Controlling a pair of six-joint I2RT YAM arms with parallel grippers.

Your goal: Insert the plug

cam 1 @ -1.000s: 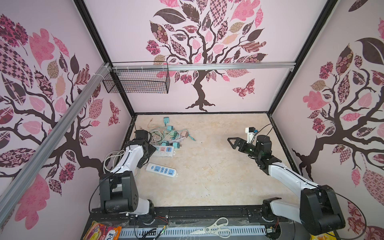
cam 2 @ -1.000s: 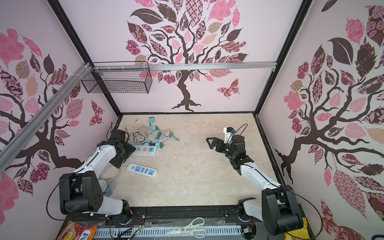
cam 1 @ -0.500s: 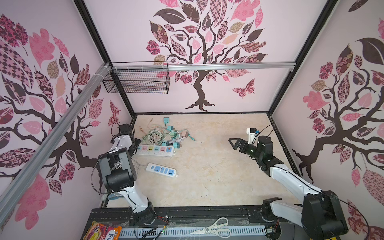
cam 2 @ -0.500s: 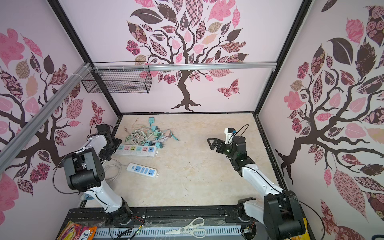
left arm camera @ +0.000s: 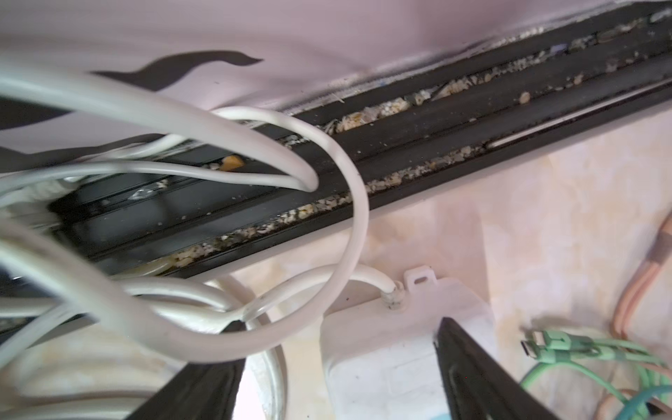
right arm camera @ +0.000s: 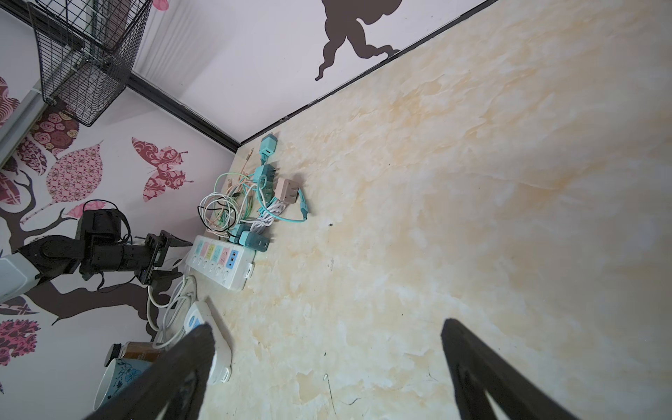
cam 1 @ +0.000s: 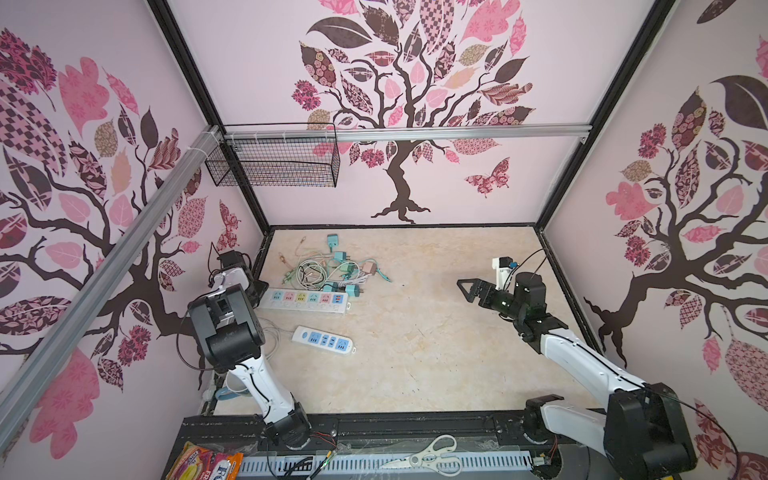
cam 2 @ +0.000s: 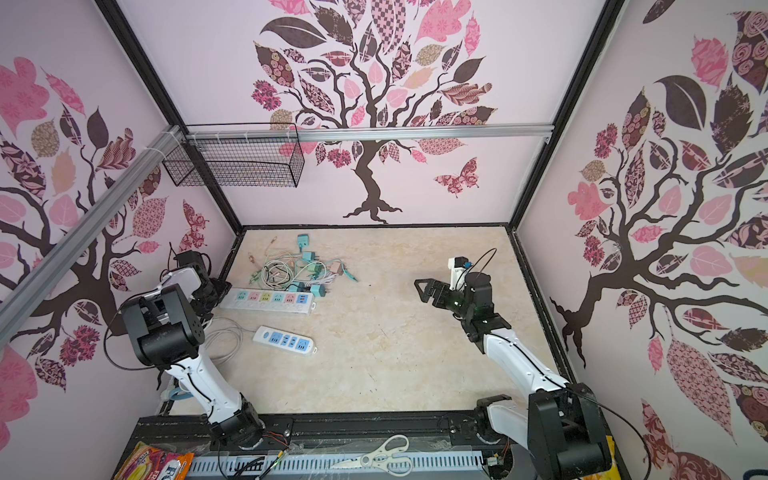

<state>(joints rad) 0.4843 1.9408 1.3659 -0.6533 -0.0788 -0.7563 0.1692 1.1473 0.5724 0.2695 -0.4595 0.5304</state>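
Pale pink panels printed with a patchwork tree walled the cell, and its floor was a cream marbled tabletop (cam 1: 436, 353). A black wire basket (cam 1: 274, 164) hung from the aluminium rail at the back left.

Towards the back left of the table lay a tangle of thin charging cables (cam 1: 311, 270) with several teal chargers among them. One teal plug (cam 1: 353, 291) lay just beside the far edge of the long power strip (cam 1: 305, 300), near the end away from the left arm, and sat in no socket. That strip was white with a row of pastel-coloured outlets. A short power strip (cam 1: 323, 337) with blue outlets lay nearer the front, apart from the long one.

The left gripper (left arm camera: 338, 325) was down at the cord end of the long strip, close to the left wall. In the left wrist view its black fingers (left arm camera: 469, 374) stood apart. One was over the strip's white casing and the other was beside it, under the loops of thick white cord (left arm camera: 359, 218). Nothing was clamped between them.

The right gripper (cam 1: 467, 289) hung above bare table on the right, well apart from the plugs and strips. In the right wrist view its fingers (right arm camera: 469, 363) were spread wide and empty.

A pair of scissors (cam 1: 432, 455) lay on the front ledge.
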